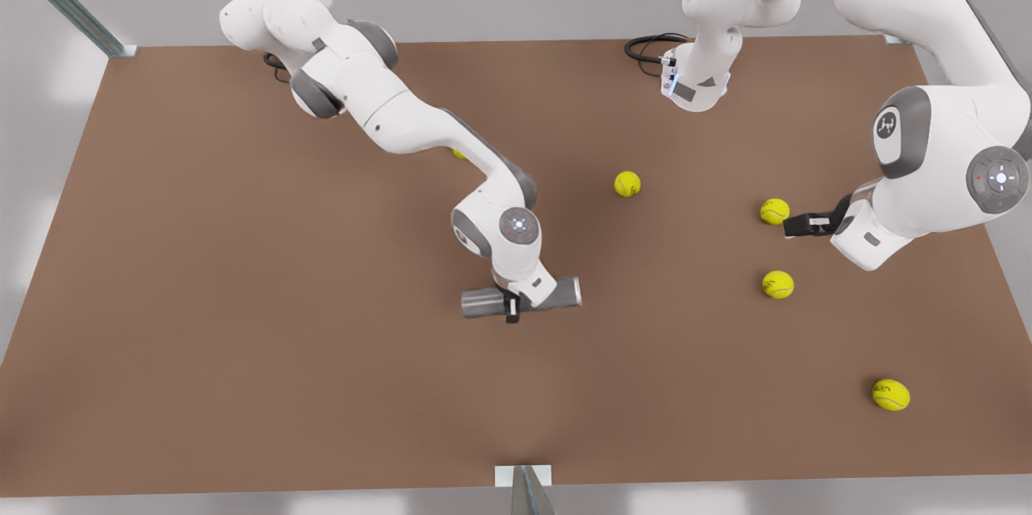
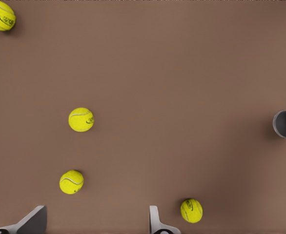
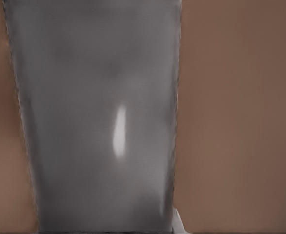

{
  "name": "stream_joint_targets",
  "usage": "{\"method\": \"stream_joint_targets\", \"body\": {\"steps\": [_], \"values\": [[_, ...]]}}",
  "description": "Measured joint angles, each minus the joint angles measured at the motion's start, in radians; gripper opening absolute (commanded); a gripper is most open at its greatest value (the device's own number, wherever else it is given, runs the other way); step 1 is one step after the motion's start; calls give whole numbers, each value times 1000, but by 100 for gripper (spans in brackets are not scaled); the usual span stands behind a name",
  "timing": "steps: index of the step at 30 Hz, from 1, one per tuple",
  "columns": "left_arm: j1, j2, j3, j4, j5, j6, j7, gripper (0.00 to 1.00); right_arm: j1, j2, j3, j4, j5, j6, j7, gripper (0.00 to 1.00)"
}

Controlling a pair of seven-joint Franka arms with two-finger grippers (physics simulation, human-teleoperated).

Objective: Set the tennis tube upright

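Observation:
The tennis tube is a grey cylinder lying on its side on the brown table, near the middle of the front view. My right gripper comes down on its middle from the arm at the front view's left, with the fingers shut on the tube's sides. The tube's grey wall is very close in the right wrist view, with a fingertip at its edge. My left gripper waits open at the front view's right beside a yellow ball. Its fingers stand wide apart, and the tube's dark hollow end shows farther off.
Yellow tennis balls lie loose on the table: one past the tube, one at the right, one near the front right. Another peeks from under the right arm. Metal frame posts stand at the table's corners and front edge.

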Motion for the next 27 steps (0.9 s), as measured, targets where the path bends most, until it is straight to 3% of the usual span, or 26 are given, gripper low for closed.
{"method": "stream_joint_targets", "body": {"steps": [6, 9, 12, 14, 16, 19, 24, 27], "values": [[0, 0, 0, -9, 0, 5, 0, 100, -52, -36, 7, -17, 48, -18, -1, 100], [0, 0, -1, -11, 0, 16, -1, 100, -102, -233, 9, -33, 75, -242, 60, 100], [33, 91, -1, -44, -78, 203, -4, 100, -333, -517, 3, -63, 78, -595, 528, 100], [35, 213, -1, -43, -239, 351, -16, 100, -612, -720, 9, -358, 205, -553, 776, 100], [34, 332, -1, -43, -444, 434, -6, 100, -700, -831, 41, -498, 193, -545, 855, 100], [34, 472, -73, -68, -732, 518, 84, 100, -691, -754, 43, -445, 160, -539, 866, 100], [12, 509, -128, -308, -1155, 569, 492, 100, -834, -747, 38, -402, 261, -509, 844, 100], [-5, 546, -216, -316, -1337, 687, 620, 100, -835, -747, 37, -395, 258, -508, 853, 100]]}}
